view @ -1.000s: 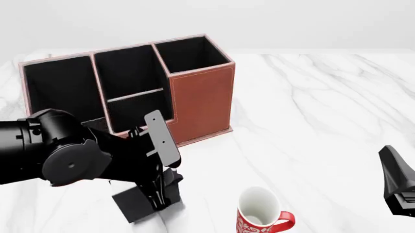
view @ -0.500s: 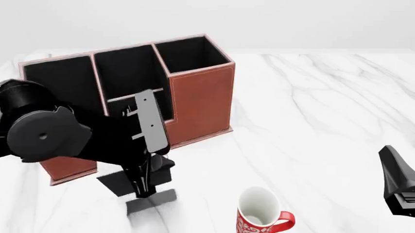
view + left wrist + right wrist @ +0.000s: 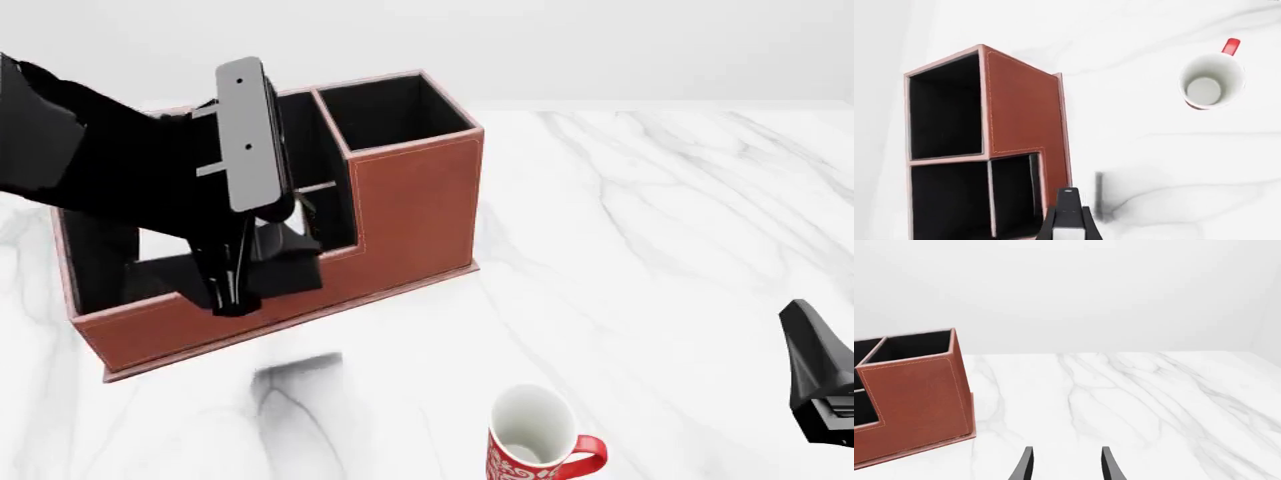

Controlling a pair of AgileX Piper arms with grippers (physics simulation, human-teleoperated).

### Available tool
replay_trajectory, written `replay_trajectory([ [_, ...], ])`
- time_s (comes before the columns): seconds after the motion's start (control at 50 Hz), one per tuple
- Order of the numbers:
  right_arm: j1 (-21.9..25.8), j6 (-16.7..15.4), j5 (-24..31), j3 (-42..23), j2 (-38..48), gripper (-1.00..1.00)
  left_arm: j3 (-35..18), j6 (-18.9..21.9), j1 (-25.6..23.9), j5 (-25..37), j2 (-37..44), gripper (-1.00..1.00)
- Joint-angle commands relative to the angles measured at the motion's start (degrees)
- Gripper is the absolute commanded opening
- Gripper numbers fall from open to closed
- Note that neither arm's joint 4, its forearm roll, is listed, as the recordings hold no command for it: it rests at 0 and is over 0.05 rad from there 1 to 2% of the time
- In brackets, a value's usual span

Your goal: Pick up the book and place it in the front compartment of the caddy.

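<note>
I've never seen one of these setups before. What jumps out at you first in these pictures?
The big black left arm, whose left gripper holds a thin black book in the air over the low front wall of the reddish-brown caddy. Next, the red-and-white mug standing alone on the white marble table, nearer the camera. The right gripper waits open at the right edge.

Caddy (image 3: 414, 205): reddish-brown leather-look walls, pale stitching, matt black lining. Table (image 3: 667, 220): white marble-look top, grey veining, smooth with a soft sheen. Mug (image 3: 541, 440): glossy, seemingly ceramic, red-and-white outside, white inside. Left gripper (image 3: 234, 290): matt black, probably plastic.
</note>
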Motion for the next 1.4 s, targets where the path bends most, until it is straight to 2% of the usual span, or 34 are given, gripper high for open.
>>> replay_trajectory([
  [0.02, 0.00, -0.11, 0.05, -0.02, -0.08, 1.00, -5.78, 3.45, 1.90, 1.96, 0.65, -1.00],
  [0.32, 0.00, -0.11, 0.05, -0.02, -0.08, 1.00, -13.72, 3.28, 4.15, 2.75, 5.31, -1.00],
  [0.74, 0.00, -0.11, 0.05, -0.02, -0.08, 1.00, -17.77, 6.19, 8.88, 0.61, 9.92, -1.00],
  [0.82, 0.00, -0.11, 0.05, -0.02, -0.08, 1.00, -18.14, 7.02, 9.47, -0.01, 10.41, -1.00],
  [0.84, 0.00, -0.11, 0.05, -0.02, -0.08, 1.00, -17.27, 9.19, 10.57, -1.52, 10.10, -1.00],
  [1.04, 0.00, -0.11, 0.05, -0.02, -0.08, 1.00, -17.37, 10.03, 9.95, -3.32, 11.49, -1.00],
  [1.38, 0.00, -0.11, 0.05, -0.02, -0.08, 1.00, -17.83, 12.56, 12.07, -5.67, 14.09, -1.00],
  [1.4, 0.00, -0.11, 0.05, -0.02, -0.08, 1.00, -16.21, 14.22, 13.13, -6.68, 13.97, -1.00],
])
